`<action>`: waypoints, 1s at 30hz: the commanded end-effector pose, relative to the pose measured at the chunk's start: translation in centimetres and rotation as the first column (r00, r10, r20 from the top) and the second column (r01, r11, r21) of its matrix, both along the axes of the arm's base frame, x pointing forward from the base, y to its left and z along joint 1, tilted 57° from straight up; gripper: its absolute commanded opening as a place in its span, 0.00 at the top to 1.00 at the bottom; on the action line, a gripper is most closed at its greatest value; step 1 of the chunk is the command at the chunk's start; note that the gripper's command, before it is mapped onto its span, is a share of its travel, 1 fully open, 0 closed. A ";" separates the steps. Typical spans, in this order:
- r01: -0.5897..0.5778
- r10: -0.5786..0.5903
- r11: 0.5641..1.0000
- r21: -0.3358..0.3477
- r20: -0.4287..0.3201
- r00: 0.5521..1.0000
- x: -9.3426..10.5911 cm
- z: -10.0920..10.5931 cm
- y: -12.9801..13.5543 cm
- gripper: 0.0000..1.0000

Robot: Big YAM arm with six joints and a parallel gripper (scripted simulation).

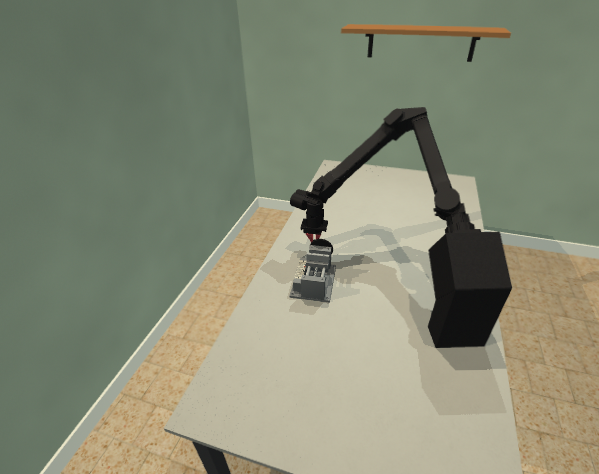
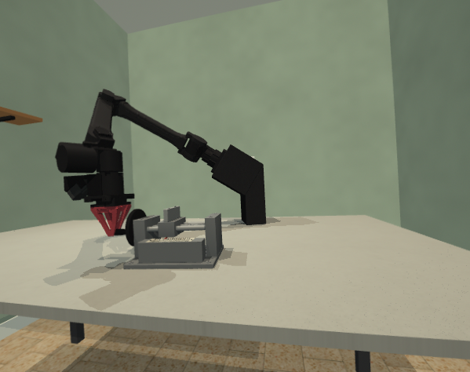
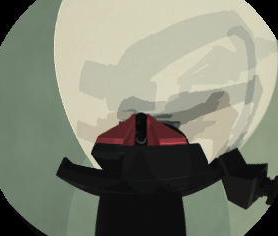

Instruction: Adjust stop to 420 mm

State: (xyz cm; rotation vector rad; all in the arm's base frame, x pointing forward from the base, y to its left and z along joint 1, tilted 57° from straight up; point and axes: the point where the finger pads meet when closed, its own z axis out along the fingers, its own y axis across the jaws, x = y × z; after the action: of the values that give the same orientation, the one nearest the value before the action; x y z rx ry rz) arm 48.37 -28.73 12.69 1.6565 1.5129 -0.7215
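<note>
The grey stop fixture (image 1: pixel 313 289) (image 2: pixel 171 251) stands on the table. Its stop block (image 2: pixel 167 228) sits on the rods, nearer the handwheel end than the far end plate (image 2: pixel 213 236). A pale scale (image 2: pixel 183 240) with a small red mark runs along the fixture; its numbers are too small to read. The black handwheel (image 1: pixel 322 242) (image 2: pixel 131 230) stands upright at the fixture's end. My gripper (image 1: pixel 314 240) (image 2: pixel 111 233) (image 3: pixel 141 117) points down beside the wheel, its red fingers shut on the handwheel's crank handle (image 2: pixel 120 231). The wrist view mostly hides the wheel behind the fingers.
The arm's black base (image 1: pixel 467 290) (image 2: pixel 242 172) stands at the opposite side of the table (image 1: pixel 340 367) (image 2: pixel 307 280). An orange wall shelf (image 1: pixel 426 31) (image 2: pixel 14 114) hangs high above and away from the fixture.
</note>
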 end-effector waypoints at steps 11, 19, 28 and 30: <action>-0.002 0.002 1.000 -0.003 0.007 1.000 0.1 -1.1 -2.0 0.94; -0.002 0.002 1.000 -0.002 0.004 1.000 -0.2 -1.5 -2.2 0.94; -0.002 0.002 1.000 -0.001 0.000 1.000 -1.2 -2.3 -2.9 0.94; -0.002 0.002 1.000 -0.001 0.000 1.000 -1.3 -2.4 -3.0 0.94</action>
State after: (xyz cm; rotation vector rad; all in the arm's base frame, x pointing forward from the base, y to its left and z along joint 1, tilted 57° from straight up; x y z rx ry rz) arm 47.38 -30.64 11.23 1.6490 1.5093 -0.7209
